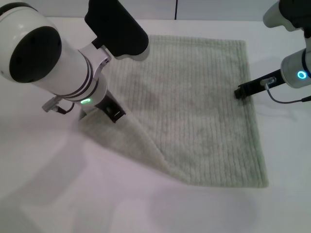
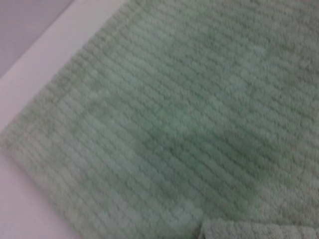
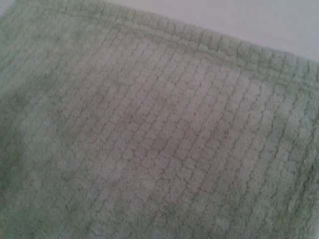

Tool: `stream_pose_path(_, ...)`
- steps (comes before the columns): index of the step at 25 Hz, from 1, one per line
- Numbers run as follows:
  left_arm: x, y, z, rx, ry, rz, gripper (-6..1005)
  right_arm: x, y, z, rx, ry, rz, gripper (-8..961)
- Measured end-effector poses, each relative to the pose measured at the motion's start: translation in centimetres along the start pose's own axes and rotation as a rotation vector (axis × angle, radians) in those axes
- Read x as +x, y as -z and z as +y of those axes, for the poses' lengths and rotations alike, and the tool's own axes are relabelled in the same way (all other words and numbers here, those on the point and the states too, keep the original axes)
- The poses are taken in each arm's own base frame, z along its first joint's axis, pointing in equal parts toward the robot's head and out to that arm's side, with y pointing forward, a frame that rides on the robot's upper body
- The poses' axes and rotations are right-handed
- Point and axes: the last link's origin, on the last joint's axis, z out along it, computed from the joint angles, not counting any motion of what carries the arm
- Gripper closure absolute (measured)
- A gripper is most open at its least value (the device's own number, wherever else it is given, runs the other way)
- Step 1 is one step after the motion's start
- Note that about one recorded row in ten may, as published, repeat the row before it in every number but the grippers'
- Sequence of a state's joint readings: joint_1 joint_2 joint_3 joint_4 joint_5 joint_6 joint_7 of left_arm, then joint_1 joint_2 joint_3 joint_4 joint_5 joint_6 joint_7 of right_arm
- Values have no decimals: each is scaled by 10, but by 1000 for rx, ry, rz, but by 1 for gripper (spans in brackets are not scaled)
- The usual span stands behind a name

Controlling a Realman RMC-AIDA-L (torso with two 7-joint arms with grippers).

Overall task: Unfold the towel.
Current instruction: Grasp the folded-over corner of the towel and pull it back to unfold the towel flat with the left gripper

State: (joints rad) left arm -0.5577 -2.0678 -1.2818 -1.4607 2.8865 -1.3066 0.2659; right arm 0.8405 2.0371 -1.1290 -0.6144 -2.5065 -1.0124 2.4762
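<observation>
Left gripper (image 1: 112, 112) sits at the left edge of the towel (image 1: 194, 116), apparently closed on a raised fold. The towel lies mostly flat on the table (image 1: 58, 194). Right gripper (image 1: 240, 92) rests at the right hem; jaw state cannot be told. Next move: draw the left fold outward.

A smooth white tabletop (image 1: 43, 194) fills nearly the whole scene under soft, even light, with faint grey shadows across its near part and a pale grey strip (image 1: 204, 8) running along its far edge.
</observation>
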Motion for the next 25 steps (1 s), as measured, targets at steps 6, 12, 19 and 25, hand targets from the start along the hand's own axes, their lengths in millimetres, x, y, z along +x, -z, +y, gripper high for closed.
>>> stream_pose_path(6,-6,0,-2,-3,17,-31,991,0,0,0,1,0,0,950)
stream_pose_path(12,-16,0,-4,-12,38,-90,990,2,0,-1,2,-2,1,950)
stream_pose_path(19,-20,3,-2,-23,38,-134,990,2,0,-1,2,-1,1,949)
stream_pose_path(25,-20,12,1,-29,47,-159,990,1,0,-1,1,1,-1,948)
